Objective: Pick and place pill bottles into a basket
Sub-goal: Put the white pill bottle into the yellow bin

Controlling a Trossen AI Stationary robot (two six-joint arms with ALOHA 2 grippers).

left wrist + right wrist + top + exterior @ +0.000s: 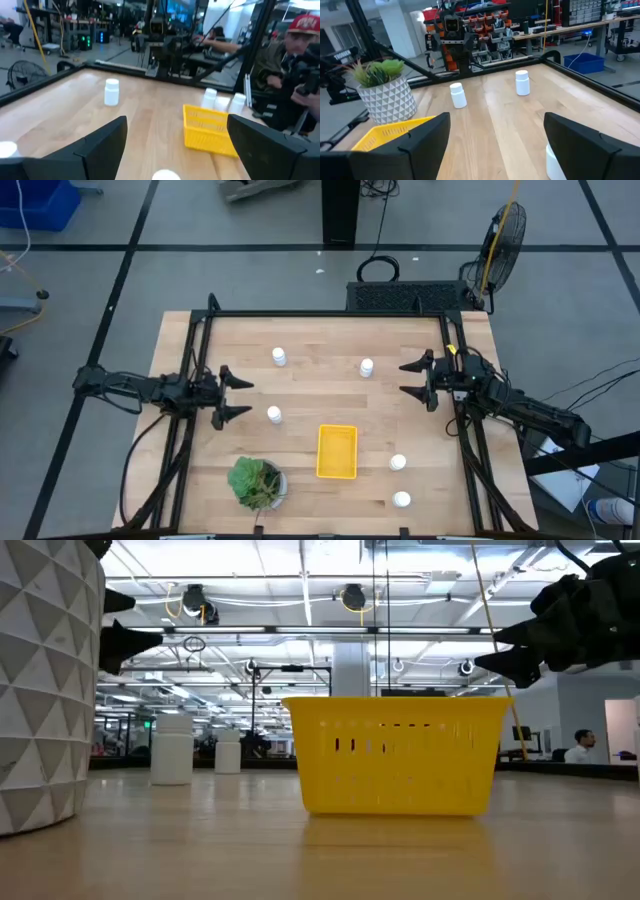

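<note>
Five small white pill bottles stand upright on the wooden table: two at the far middle [279, 357] [367, 367], one left of centre [274, 414], and two at the near right [398, 463] [402, 500]. The yellow basket [337, 451] stands on the table near the middle and looks empty; it also shows in the low view [400, 755]. My left gripper [249, 398] is open above the table's left side, pointing right, with the left-of-centre bottle just beyond its fingertips. My right gripper [403, 378] is open at the right side, pointing left, and holds nothing.
A green potted plant in a white faceted pot [257, 483] stands at the near left beside the basket. A black frame [330, 313] borders the table. People sit beyond the table in the left wrist view [295, 55].
</note>
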